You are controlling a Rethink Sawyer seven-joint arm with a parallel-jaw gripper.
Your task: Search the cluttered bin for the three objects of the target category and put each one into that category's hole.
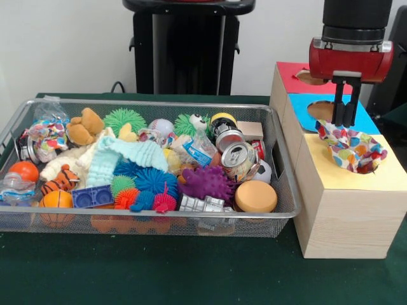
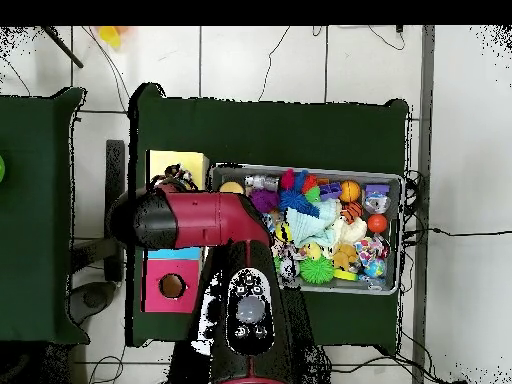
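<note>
Now gripper point(image 1: 344, 122) above crinkled polka-dot bag point(image 1: 353, 150) in yellow hole point(image 1: 375, 170).

Multicoloured polka-dot bag point(image 1: 351, 148), crumpled, sunk partway into yellow hole point(image 1: 375, 166) of wooden box point(image 1: 346, 219)

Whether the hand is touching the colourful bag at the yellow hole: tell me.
Touching. Front view: the hand tips meet the colourful bag's top edge, with no gap showing, over the yellow hole.
</note>
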